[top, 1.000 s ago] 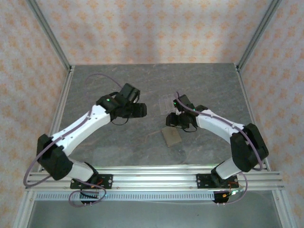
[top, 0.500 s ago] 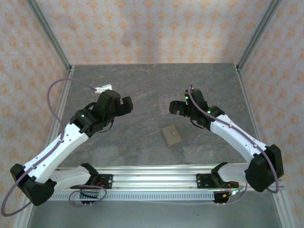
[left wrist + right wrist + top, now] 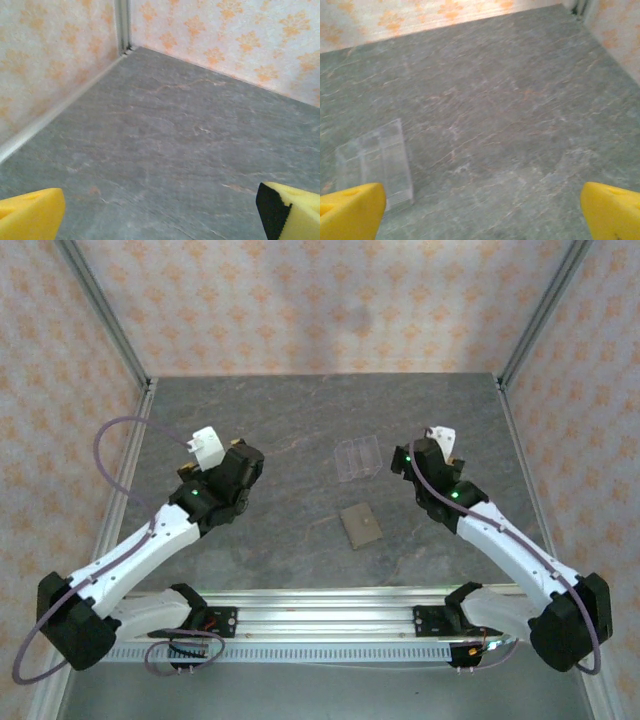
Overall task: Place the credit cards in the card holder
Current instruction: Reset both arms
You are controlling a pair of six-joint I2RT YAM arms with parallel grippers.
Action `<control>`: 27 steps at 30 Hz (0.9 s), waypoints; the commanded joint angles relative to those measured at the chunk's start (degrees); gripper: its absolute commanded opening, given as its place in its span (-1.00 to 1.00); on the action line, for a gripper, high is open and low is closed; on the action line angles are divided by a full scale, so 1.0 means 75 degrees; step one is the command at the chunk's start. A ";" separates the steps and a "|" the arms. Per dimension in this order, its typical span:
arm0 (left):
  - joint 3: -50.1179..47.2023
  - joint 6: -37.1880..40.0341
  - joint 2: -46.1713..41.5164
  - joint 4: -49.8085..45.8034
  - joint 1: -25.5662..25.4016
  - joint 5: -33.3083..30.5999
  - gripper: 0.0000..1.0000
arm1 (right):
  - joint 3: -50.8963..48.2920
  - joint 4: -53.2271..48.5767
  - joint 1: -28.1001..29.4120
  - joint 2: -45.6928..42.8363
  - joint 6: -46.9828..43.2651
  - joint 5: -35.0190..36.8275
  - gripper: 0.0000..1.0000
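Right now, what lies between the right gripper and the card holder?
Bare grey table between the right gripper and the card holder, in the top external view; the clear rack sits off that line.

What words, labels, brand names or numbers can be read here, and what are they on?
No text can be read anywhere.
The tan card holder, the clear plastic rack and the grey table are plain.
The walls carry an orange ornament, no letters.
The left arm and right arm show no legible marking.
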 commanded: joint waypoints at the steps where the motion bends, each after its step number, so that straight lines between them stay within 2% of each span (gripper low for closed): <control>1: -0.0312 0.1079 0.0356 0.0951 0.0024 -0.1205 0.99 | -0.0470 0.0849 -0.0114 -0.0399 -0.0354 0.0849 0.99; 4: -0.0671 0.1846 0.0452 0.1848 0.0015 -0.1164 0.99 | -0.0919 0.1402 -0.0387 -0.0704 -0.0522 0.0623 0.99; 9: -0.1822 0.3001 -0.0528 0.4160 0.0030 0.0863 0.99 | -0.1307 0.1543 -0.1404 -0.1145 -0.0190 -0.0598 0.99; 11: -0.2170 0.3361 -0.0928 0.4711 0.0036 0.1268 0.99 | -0.1637 0.1871 -0.1667 -0.1348 -0.0196 -0.0752 0.99; 13: -0.2208 0.3352 -0.1145 0.4524 0.0092 0.1064 0.99 | -0.2083 0.2486 -0.1847 -0.1565 -0.0200 -0.0812 0.99; 15: -0.2125 0.3777 -0.1143 0.4217 0.0256 0.1324 0.99 | -0.2479 0.3110 -0.2031 -0.1630 -0.0197 -0.0896 0.99; 18: -0.2346 0.4032 -0.1098 0.4825 0.0294 0.0952 0.99 | -0.2570 0.3242 -0.2237 -0.1454 -0.0202 -0.0750 0.99; 19: -0.2463 0.3999 -0.1099 0.5151 0.0305 0.0709 0.86 | -0.2572 0.3262 -0.2293 -0.1386 -0.0190 -0.0674 0.99; 20: -0.2592 0.4032 -0.1130 0.5377 0.0424 0.0672 0.60 | -0.2619 0.3353 -0.2337 -0.1316 -0.0186 -0.0588 0.99; 21: -0.2707 0.4015 -0.1189 0.5550 0.0555 0.0703 0.60 | -0.2702 0.3571 -0.2371 -0.1271 -0.0188 -0.0513 0.99; 22: -0.2851 0.4025 -0.1244 0.5741 0.0658 0.0714 0.98 | -0.2846 0.3844 -0.2383 -0.1250 -0.0195 -0.0449 0.99; 25: -0.3334 0.3701 -0.1289 0.6142 0.0993 0.0040 0.99 | -0.3549 0.5242 -0.2389 -0.1189 -0.0408 -0.0346 0.99; 26: -0.3387 0.3562 -0.1190 0.5984 0.1241 0.0043 0.99 | -0.3829 0.5935 -0.2391 -0.1136 -0.0604 -0.0314 0.99; 27: -0.3370 0.3449 -0.1034 0.5758 0.1549 0.0387 0.99 | -0.4096 0.6556 -0.2395 -0.1055 -0.0760 -0.0220 0.99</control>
